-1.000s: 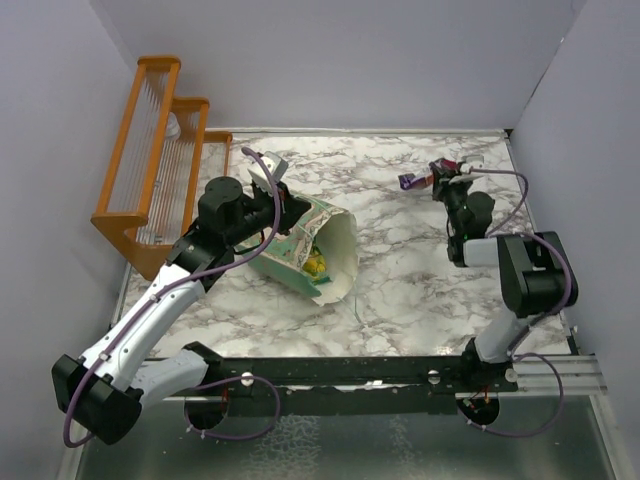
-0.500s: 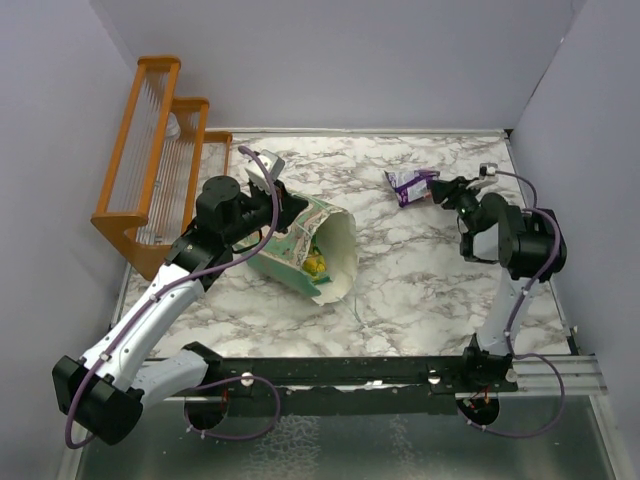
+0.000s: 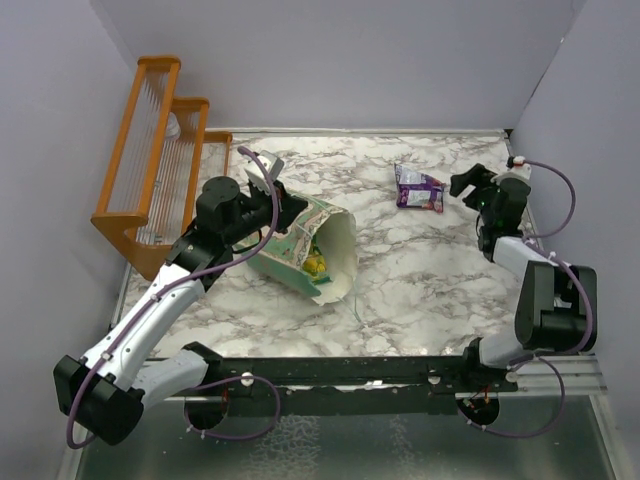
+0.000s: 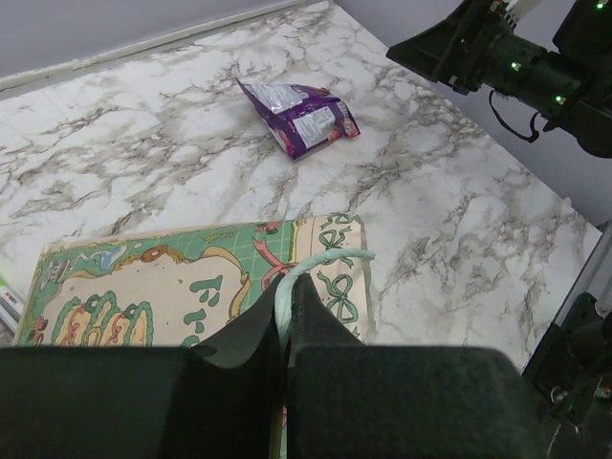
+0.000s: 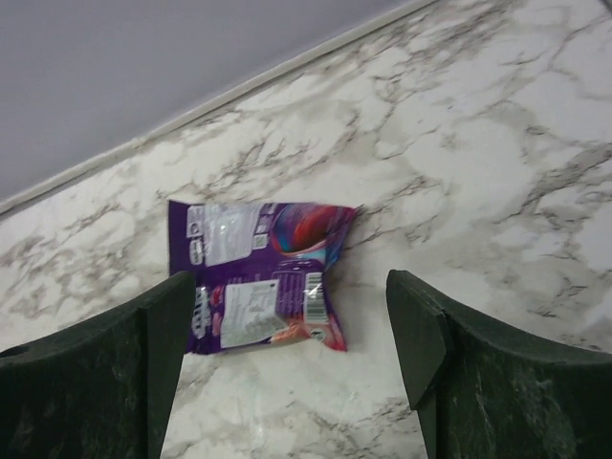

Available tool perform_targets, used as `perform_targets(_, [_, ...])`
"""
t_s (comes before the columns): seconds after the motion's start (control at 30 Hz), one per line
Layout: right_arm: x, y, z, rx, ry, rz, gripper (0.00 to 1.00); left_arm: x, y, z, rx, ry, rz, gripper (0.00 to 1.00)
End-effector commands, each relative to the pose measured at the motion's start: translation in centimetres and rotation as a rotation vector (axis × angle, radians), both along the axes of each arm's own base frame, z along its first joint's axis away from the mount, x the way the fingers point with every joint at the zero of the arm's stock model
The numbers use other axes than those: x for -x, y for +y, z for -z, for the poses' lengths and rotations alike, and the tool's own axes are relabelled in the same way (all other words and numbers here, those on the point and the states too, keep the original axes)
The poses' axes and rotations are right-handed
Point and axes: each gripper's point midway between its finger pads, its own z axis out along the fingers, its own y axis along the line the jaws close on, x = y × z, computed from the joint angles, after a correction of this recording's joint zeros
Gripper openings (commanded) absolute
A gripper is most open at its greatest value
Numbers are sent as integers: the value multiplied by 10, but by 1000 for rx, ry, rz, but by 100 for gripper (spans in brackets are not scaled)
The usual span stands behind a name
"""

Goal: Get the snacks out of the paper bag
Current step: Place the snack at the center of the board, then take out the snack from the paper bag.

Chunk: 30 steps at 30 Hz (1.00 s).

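The mint-green paper bag (image 3: pixel 300 243) lies on its side left of centre, its cream mouth turned toward the near right. A yellow-green snack (image 3: pixel 316 264) shows inside the mouth. My left gripper (image 3: pixel 283 206) is at the bag's far side, shut (image 4: pixel 287 289) on the bag's pale string handle (image 4: pixel 320 260). A purple snack packet (image 3: pixel 419 188) lies flat on the marble at the back right, also in the left wrist view (image 4: pixel 302 117). My right gripper (image 3: pixel 466 183) stands open just right of that packet (image 5: pixel 260 275), fingers (image 5: pixel 417 325) apart and clear of it.
An orange wooden rack (image 3: pixel 150 170) stands against the left wall. Grey walls close in the back and right sides. The black frame rail (image 3: pixel 380 375) runs along the near edge. A loose string (image 3: pixel 357 305) trails from the bag's mouth.
My right gripper opened and let go of the purple packet, which now lies on the marble; the arm drew back to the right. The left arm and bag have not moved.
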Motion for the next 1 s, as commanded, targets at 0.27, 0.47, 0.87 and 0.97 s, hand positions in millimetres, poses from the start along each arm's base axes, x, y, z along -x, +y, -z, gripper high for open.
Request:
perform_targets(0.27, [86,155,-27,31,-80,-595,82,-9,8,-3,47,-15,-12,0])
perform_targets(0.47, [160,234,-37,184,-238,-915,75,-12,13,-3,48,-10,-16,0])
perform_targets(0.87, [228,340,-34,578,-518,-1246,62,14,4,-27,57,-138,144,0])
perform_targets(0.97, [223,357,-28,567,-513,-1226,60,17,7,-22,45,-144,134,0])
